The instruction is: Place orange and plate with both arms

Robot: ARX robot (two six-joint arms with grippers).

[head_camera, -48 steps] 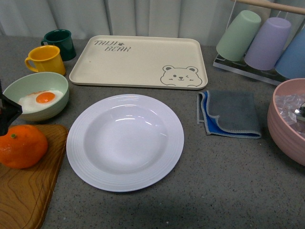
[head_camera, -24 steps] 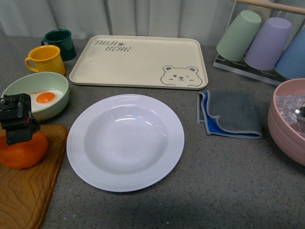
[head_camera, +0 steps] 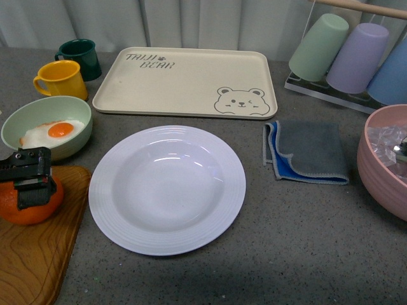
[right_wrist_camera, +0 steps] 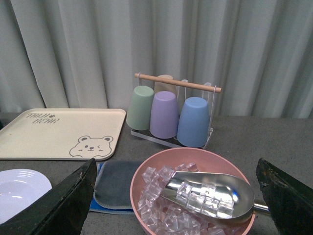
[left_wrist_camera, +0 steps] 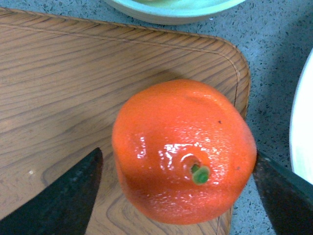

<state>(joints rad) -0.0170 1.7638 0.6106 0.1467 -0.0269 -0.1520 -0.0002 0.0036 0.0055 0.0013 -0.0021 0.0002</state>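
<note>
Within the last second the left pincer [left_wrist_camera: 177, 155] has been brought in from the left edge and lowered over the orange [head_camera: 25, 213]. The orange itself has not been shifted from the far corner of the wooden board [head_camera: 32, 267]. The jaws are seen spread to either side of the fruit, stem dot up. Nothing is squeezed yet, so the grasp is judged imminent. The plate [head_camera: 102, 190] lies untouched on the surface just right of the board. The right pincer [right_wrist_camera: 175, 166] is held wide apart and empty near the pink ice bowl [right_wrist_camera: 142, 186]. The green egg bowl [head_camera: 79, 121] sits close behind the orange — a lift is best kept clear of it.
</note>
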